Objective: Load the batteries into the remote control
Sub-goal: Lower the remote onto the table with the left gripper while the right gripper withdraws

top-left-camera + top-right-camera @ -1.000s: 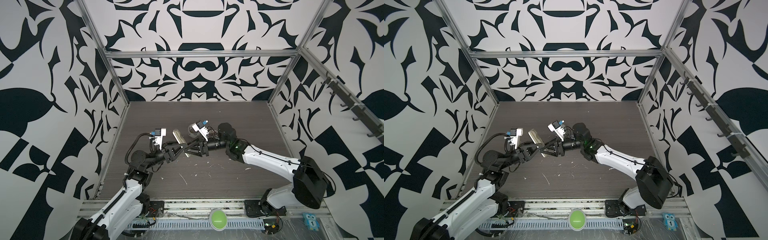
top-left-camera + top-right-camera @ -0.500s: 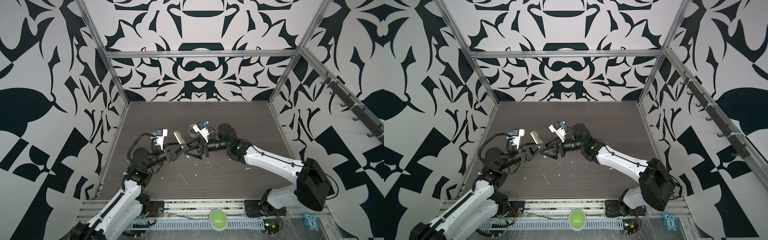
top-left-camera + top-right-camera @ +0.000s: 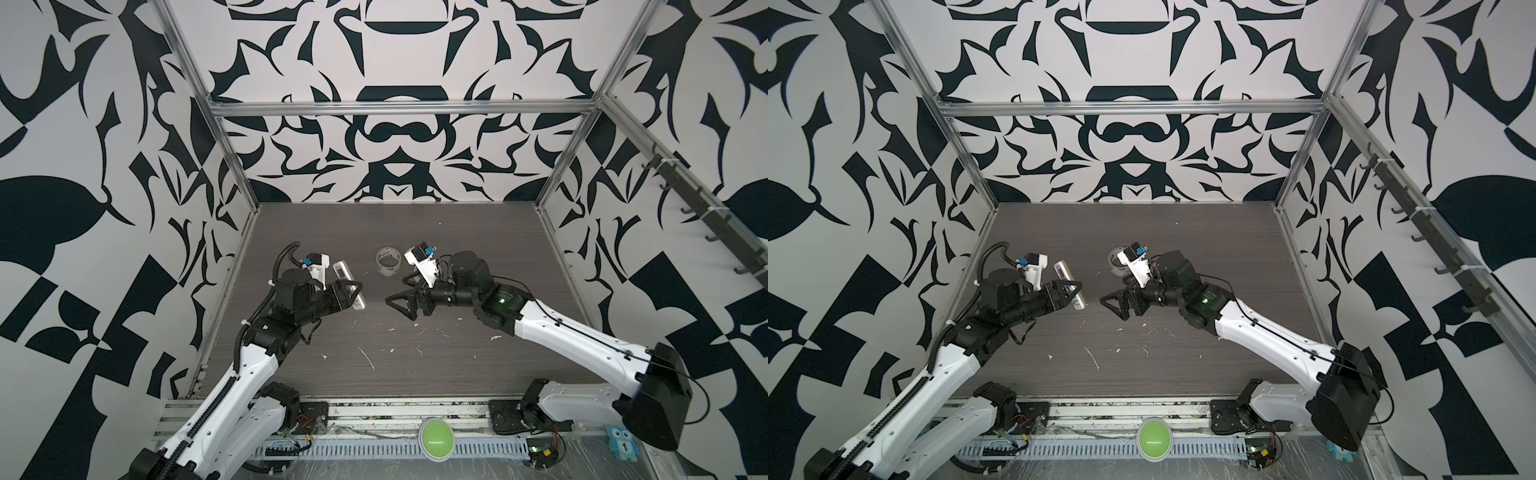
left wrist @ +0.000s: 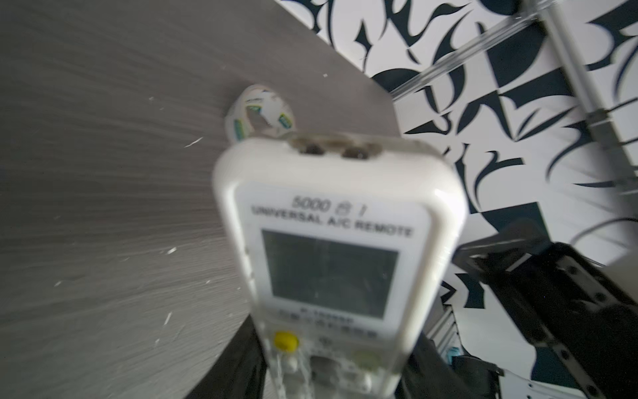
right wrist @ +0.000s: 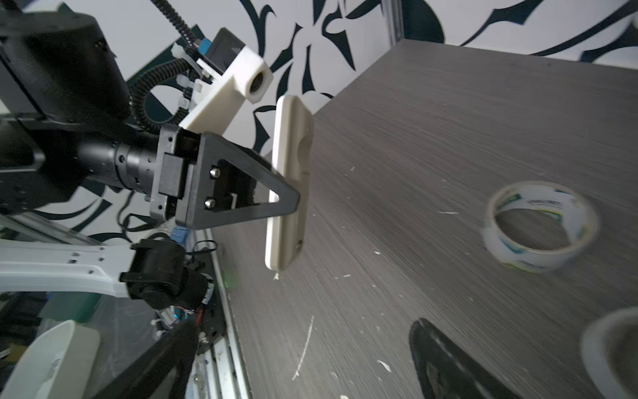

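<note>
On the left, the left arm reaches over a dark wood-grain table [image 3: 415, 374]. The left pincer [image 3: 352, 294] is pinching the remote control [image 3: 343, 272], a slim white handset. It grips the handset across its width at the button section and holds it lifted clear of the table. In both top views the remote is tilted, with its display end toward the back wall. In the left wrist view its grey display, the words "UNIVERSAL A/C REMOTE" and a yellow button [image 4: 286, 341] face the camera, though the picture is blurred.

In the middle, open space separates the remote from the other arm, and small white flecks [image 3: 368, 358] are scattered on the table nearer the front edge.

On the right, the right pincer [image 3: 399, 289] points toward the remote with its jaws spread wide, holding nothing and touching nothing. Behind it a tape roll [image 3: 388, 262] lies flat on the table, just beside the right arm's wrist camera [image 3: 419, 255].
</note>
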You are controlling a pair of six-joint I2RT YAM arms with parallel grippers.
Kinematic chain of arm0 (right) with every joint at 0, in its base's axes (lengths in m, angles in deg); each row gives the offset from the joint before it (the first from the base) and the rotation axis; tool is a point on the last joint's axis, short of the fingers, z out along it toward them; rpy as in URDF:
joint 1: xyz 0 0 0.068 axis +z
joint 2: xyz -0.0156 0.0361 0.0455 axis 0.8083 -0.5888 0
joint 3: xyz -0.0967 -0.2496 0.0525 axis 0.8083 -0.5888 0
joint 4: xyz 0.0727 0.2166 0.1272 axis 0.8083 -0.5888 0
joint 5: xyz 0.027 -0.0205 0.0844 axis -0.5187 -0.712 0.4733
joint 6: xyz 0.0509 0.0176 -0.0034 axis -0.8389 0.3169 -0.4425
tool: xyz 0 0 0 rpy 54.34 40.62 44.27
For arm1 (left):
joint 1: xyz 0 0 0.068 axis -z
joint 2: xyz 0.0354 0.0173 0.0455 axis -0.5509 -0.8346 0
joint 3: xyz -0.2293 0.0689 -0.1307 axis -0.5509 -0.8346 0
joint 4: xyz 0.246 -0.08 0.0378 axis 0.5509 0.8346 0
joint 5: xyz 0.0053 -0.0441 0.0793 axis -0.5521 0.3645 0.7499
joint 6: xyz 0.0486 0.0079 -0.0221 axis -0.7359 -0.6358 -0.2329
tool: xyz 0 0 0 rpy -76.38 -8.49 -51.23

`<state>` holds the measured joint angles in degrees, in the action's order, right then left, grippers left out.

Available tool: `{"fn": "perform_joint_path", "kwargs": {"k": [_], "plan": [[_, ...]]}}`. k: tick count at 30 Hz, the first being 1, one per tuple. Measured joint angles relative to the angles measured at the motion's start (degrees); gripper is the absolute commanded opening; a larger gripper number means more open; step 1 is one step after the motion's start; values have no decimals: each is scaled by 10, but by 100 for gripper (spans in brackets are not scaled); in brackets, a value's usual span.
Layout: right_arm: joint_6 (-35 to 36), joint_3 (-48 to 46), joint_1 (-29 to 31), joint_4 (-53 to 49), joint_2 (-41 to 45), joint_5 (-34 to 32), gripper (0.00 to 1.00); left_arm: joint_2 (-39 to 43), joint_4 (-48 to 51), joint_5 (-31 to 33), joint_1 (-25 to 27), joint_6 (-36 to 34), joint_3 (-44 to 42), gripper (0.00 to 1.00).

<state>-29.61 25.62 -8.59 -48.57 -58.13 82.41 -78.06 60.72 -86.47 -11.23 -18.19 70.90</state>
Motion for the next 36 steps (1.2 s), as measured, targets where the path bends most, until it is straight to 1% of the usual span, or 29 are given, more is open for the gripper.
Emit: {"fn": "perform_joint_path", "kwargs": {"k": [5, 9, 14, 16, 22, 26, 36], "plan": [[45, -16, 0, -50, 29, -85, 99, -45, 67, 38, 0, -4, 6, 17], [67, -33, 0, -74, 39, -146, 99, -82, 123, 79, 0, -5, 22, 19], [81, -69, 0, -82, 58, -199, 99, -132, 157, 109, 0, -5, 45, 18], [85, -75, 0, -85, 61, -214, 99, -150, 167, 118, 2, -5, 51, 16], [94, -93, -3, -84, 75, -248, 99, -203, 202, 163, 16, -6, 62, 17], [95, -110, -5, -80, 83, -269, 99, -236, 218, 196, 34, -10, 79, 17], [96, -124, -15, -70, 101, -308, 99, -362, 242, 272, 97, -26, 134, 18]]}}
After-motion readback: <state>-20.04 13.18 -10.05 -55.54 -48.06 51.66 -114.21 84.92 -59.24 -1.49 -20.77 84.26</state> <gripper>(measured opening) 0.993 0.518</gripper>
